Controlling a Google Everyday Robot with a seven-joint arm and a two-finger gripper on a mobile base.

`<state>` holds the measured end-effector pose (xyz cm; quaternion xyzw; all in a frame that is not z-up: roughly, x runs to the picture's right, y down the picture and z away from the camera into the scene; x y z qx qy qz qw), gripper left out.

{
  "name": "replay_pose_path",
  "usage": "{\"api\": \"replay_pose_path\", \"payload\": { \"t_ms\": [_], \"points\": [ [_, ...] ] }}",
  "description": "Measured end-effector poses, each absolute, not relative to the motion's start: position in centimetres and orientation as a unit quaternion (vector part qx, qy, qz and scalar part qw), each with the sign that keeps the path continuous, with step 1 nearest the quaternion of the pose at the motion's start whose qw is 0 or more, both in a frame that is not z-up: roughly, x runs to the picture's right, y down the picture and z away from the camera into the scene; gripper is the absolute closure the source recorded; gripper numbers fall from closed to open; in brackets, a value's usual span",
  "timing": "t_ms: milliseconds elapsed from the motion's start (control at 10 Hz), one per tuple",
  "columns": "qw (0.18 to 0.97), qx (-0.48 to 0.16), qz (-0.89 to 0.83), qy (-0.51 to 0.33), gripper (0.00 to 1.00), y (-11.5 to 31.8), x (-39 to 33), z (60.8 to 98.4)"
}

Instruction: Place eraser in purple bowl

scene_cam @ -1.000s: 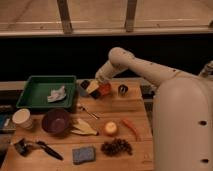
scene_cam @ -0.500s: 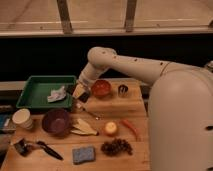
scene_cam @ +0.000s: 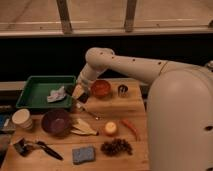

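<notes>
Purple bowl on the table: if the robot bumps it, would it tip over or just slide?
Probably slide: the purple bowl looks wide and round, sitting upright on the flat wooden table. It appears rigid, so it likely keeps its shape. The tool hovers apart from it, beside the green tray.

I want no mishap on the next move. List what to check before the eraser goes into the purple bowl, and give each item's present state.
1. Is the purple bowl upright with its mouth uncovered? Ok.
2. Is the pincer above the purple bowl? Not ok. It hangs farther back, between the green tray and the orange bowl.
3. Is the eraser in the pincer? Cannot tell. Only a dark shape shows at its tip.
4. Is there clearance from the orange bowl? Cannot tell. It sits close beside the pincer.
5. Is the sponge away from the purple bowl? Ok. It lies apart, nearer the front edge.
</notes>
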<state>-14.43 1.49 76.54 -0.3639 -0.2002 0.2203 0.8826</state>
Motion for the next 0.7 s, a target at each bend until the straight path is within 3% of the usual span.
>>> {"api": "replay_pose_path", "payload": {
  "t_ms": [700],
  "points": [
    [0.863, -0.429, 0.131, -0.234, 1.0, 6.4, -22.3, 75.2]
  ]
}}
